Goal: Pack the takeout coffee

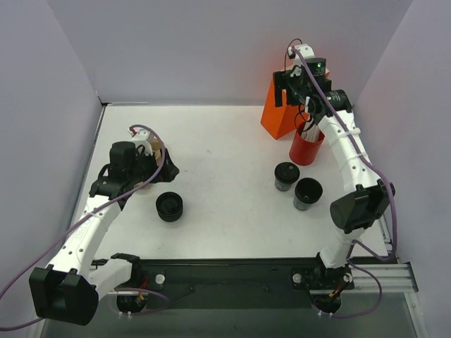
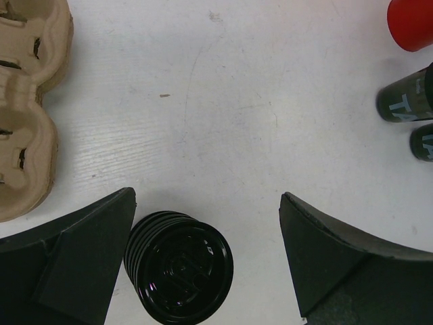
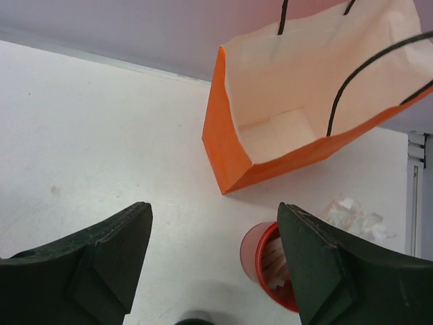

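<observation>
Barely begun: two small dark disposable cups [image 1: 286,176] are sitting centre-right on the white tabletop [image 1: 225,141], outside the orange paper bag [image 3: 226,149]; left pincer [image 2: 206,203] and right pincer [image 3: 215,210] are gaping wide, empty.

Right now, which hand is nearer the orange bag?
Right. The right hand hangs open close by the orange bag and the red cup. The left hand is across the table, over the black lid stack.

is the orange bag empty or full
Looks empty: the right wrist view looks into the open orange bag and shows only its bare floor.
</observation>
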### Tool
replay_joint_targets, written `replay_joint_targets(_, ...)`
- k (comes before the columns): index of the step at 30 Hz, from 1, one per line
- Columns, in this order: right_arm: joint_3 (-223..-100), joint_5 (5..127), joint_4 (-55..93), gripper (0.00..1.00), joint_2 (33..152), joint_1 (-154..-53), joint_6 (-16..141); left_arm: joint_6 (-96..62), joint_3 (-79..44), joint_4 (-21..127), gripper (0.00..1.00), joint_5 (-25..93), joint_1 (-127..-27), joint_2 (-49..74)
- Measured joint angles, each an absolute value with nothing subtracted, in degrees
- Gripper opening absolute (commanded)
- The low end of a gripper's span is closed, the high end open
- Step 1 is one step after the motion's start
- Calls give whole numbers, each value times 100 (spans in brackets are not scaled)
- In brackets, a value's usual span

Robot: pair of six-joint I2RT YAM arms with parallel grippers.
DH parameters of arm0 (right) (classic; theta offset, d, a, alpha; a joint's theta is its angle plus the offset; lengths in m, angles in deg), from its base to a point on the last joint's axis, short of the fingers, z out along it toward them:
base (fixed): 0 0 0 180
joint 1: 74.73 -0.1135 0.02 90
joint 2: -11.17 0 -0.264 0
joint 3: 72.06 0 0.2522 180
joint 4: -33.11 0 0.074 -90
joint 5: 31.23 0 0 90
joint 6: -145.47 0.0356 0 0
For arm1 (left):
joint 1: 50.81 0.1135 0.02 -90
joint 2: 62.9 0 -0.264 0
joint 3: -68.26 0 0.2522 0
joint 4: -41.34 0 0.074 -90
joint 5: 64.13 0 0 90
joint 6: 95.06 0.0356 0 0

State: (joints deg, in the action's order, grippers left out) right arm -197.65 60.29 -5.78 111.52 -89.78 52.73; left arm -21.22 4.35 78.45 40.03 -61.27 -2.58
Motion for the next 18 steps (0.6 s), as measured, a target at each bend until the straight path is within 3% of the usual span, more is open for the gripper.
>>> replay_joint_targets(5,-20644,6361,-602,72,12219,-8746,4833,-2122,441,7845,97,4007,-6208,-260)
replay_joint_targets(10,-21385,6662,-639,63,13120,-8582,4569,-2124,444,7845,97,4018,-6214,-260)
replay_joint_targets(13,-21544,6861,-656,53,13380,-8519,4403,-2124,444,7843,96,4022,-6238,-258)
replay_joint_targets(14,-21555,6916,-658,44,13423,-8516,4337,-2124,444,7845,96,4022,-6240,-254)
replay_joint_targets(18,-21673,7108,-689,22,13482,-8479,4136,-2122,444,7845,96,4027,-6269,-201)
